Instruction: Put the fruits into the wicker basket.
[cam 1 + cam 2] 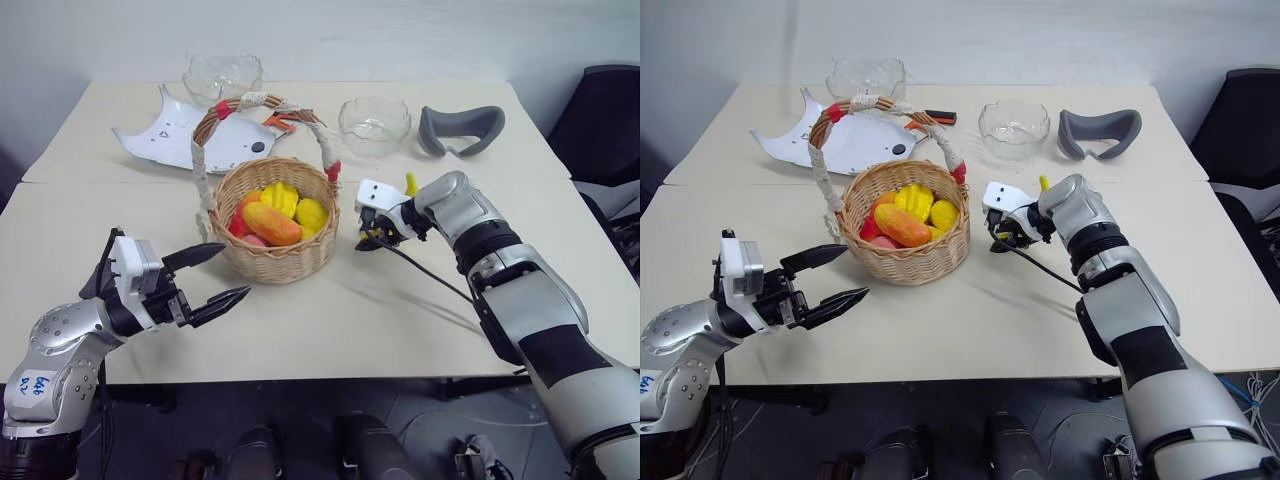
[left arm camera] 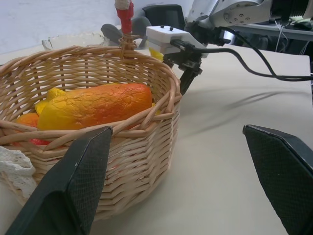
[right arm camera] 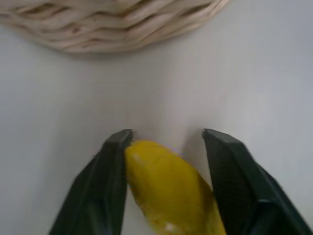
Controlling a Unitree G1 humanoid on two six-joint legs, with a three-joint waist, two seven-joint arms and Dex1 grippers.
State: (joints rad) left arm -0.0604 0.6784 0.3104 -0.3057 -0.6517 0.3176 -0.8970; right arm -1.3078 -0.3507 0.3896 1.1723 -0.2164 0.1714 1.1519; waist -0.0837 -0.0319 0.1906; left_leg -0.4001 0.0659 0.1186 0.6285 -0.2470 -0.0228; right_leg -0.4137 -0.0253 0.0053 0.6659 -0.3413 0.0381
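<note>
The wicker basket [image 1: 278, 258] stands mid-table with several toy fruits in it, an orange-yellow mango [image 1: 270, 222] lying on top. Just right of the basket, my right gripper [image 1: 371, 238] points down at the table, closing on a yellow banana [image 3: 166, 191] that sits between its fingers. The banana's far tip [image 1: 410, 184] sticks up behind the hand. My left gripper [image 1: 216, 274] hovers left of the basket near the table's front edge, open and empty, pointing at the basket wall [image 2: 142, 147].
Two clear glass bowls [image 1: 374, 125] [image 1: 222, 75], a grey curved pad [image 1: 458, 130] and a white plastic shell [image 1: 185, 135] lie along the back of the table. A black cable [image 1: 430, 275] trails from the right hand.
</note>
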